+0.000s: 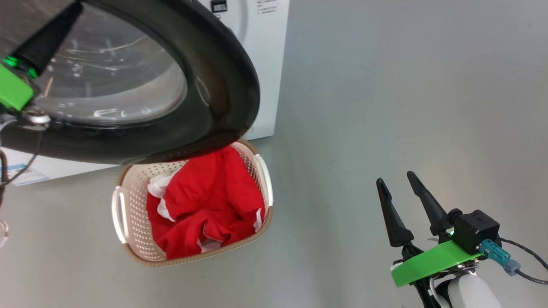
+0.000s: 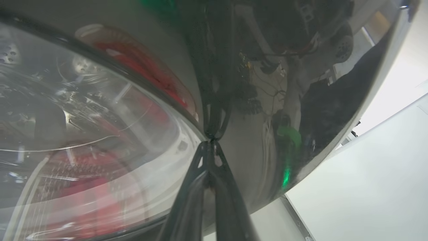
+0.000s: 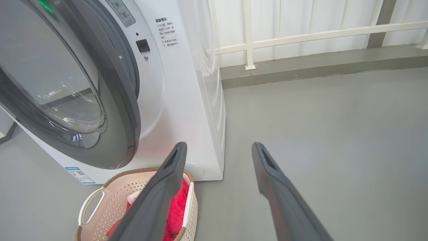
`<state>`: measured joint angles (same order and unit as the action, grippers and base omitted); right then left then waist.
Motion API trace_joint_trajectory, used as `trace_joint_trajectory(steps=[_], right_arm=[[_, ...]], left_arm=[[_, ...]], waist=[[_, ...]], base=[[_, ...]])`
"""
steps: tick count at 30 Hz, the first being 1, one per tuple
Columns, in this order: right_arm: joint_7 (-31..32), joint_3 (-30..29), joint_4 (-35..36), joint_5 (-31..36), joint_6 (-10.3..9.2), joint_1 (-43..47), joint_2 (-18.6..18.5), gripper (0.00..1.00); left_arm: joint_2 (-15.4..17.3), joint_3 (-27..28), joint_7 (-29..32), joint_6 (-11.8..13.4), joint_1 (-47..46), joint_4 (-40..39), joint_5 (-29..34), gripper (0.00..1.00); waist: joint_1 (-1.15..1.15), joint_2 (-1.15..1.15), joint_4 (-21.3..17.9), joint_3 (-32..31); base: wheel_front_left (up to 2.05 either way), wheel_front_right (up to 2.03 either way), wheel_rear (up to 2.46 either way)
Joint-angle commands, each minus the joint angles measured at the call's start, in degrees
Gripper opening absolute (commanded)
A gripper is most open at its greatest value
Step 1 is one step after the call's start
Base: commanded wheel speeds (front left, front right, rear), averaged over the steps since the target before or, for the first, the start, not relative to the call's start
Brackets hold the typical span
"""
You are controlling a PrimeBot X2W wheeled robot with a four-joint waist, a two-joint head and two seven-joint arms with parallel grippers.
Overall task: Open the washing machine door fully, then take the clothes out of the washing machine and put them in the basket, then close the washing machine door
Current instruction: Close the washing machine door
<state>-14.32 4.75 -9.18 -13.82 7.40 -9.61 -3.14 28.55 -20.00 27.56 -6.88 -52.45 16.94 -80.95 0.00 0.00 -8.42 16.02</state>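
Observation:
The washing machine door (image 1: 205, 85), with its glossy black rim and clear glass bowl, stands partly ajar from the white washing machine (image 3: 180, 100). My left gripper (image 2: 211, 140) is shut, and its tips touch the door's black rim (image 2: 254, 83). In the head view the left gripper (image 1: 77, 6) lies over the door at the upper left. Below the door, the cream basket (image 1: 128, 192) holds the red clothes (image 1: 205, 201) with white trim. My right gripper (image 1: 395, 178) is open and empty, high above the floor to the right of the basket. The right wrist view shows my right gripper (image 3: 219, 145), the basket (image 3: 110, 187) and the clothes (image 3: 177, 207).
Grey floor (image 1: 406, 85) stretches to the right of the machine and basket. A white railing (image 3: 301, 33) on a low kerb runs along the back. A small blue label (image 3: 78, 174) sits low on the washer's front, next to the basket.

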Motion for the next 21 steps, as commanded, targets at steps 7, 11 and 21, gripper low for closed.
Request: trace_joint_trajectory(steps=[7,11,21], right_arm=[[-0.68,1.04,1.56,-0.26,0.09,-0.33,0.25,1.0],[-0.68,0.94,1.18,-0.06,0.09,-0.41,0.25,1.0],[-0.68,0.85,0.57,0.77,0.09,0.71,0.25,1.0]], left_arm=[[3.89,0.02,-3.25,-0.6,-3.51,1.02,-1.57,0.0],[4.18,-1.52,-3.52,-0.6,-2.28,0.77,-2.73,0.0],[5.48,-3.75,-6.55,-0.6,5.89,-2.86,-4.99,1.0]], waist=[[0.0,0.0,-0.64,-0.77],[0.0,0.0,0.17,-1.43],[0.0,0.0,2.84,-4.01]], base=[[0.0,0.0,0.0],[0.0,0.0,0.0],[0.0,0.0,0.0]])
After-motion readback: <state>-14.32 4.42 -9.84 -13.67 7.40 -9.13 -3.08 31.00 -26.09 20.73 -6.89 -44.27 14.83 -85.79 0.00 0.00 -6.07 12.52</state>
